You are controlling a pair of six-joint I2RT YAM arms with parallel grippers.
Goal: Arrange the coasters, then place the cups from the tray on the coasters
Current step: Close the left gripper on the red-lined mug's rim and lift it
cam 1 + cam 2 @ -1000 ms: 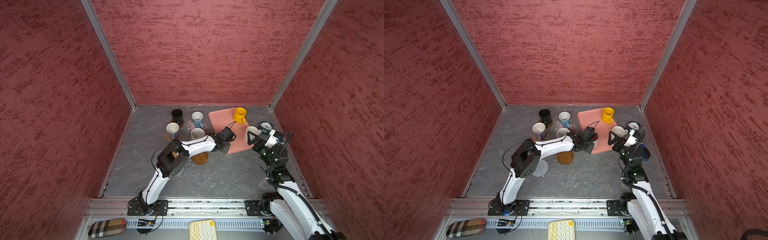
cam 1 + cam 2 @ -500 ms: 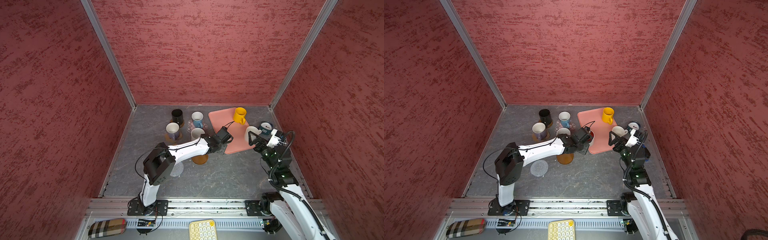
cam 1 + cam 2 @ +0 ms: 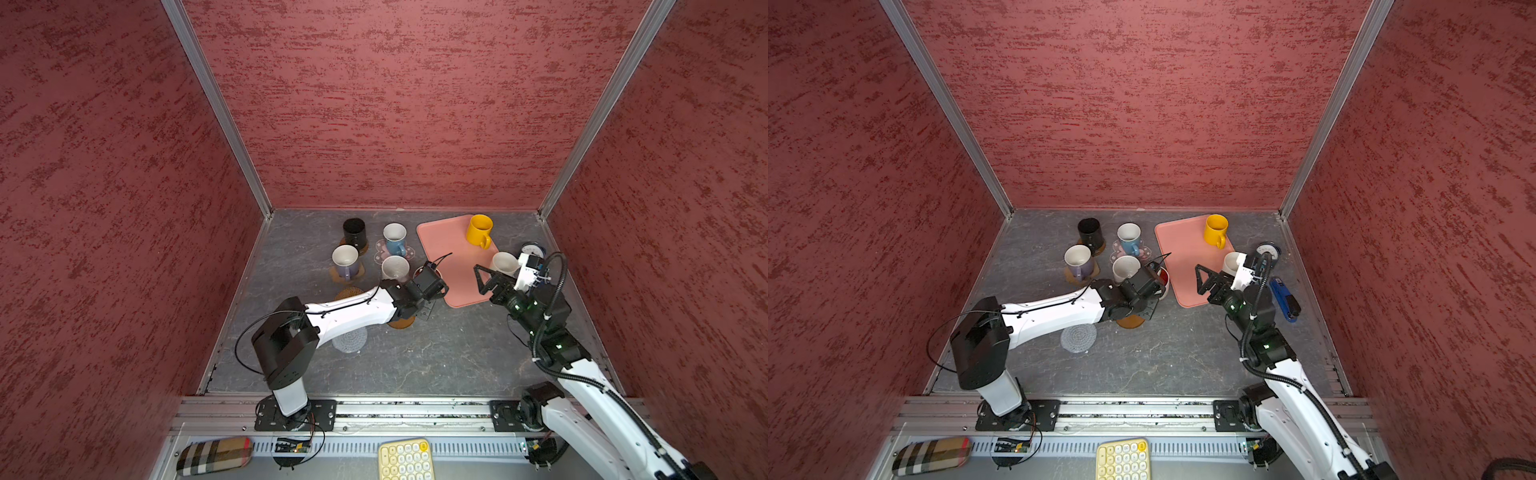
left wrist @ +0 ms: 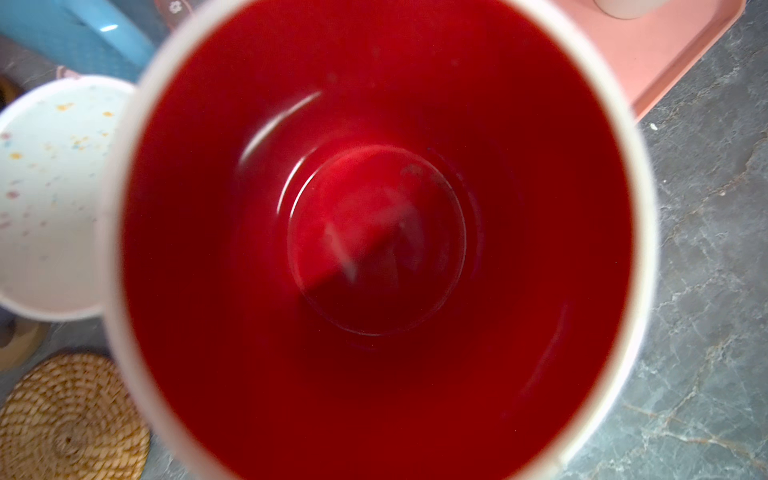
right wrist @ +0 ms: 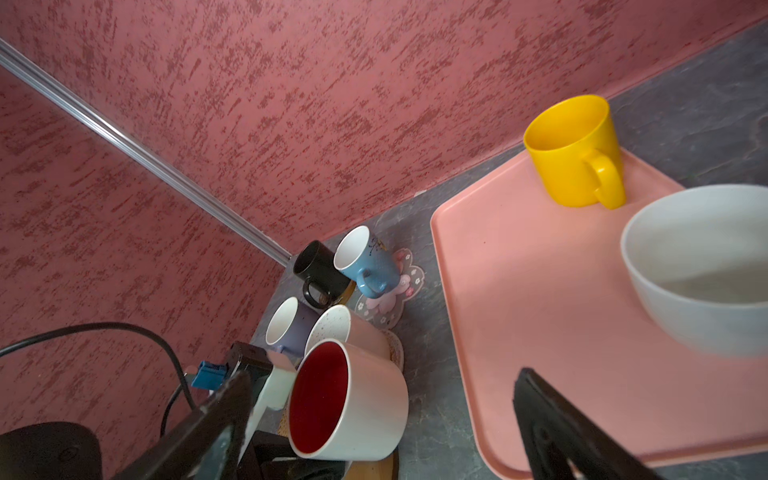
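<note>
Glossy red-lined mug (image 5: 349, 399) now off tray (image 5: 519, 291)

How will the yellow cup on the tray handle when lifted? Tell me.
The yellow cup has a thick rim, so it is probably stiff. Its smooth wall may slip. Upright and squat on the tray, it seems unlikely to tip.

Pink tray (image 3: 457, 274), yellow cup (image 3: 478, 230) — red-lined white cup (image 5: 374, 399), speckled cup (image 4: 45, 199).

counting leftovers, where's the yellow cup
In both top views the yellow cup sits on the far end of the pink tray, right of centre, beyond the cream cup.
</note>
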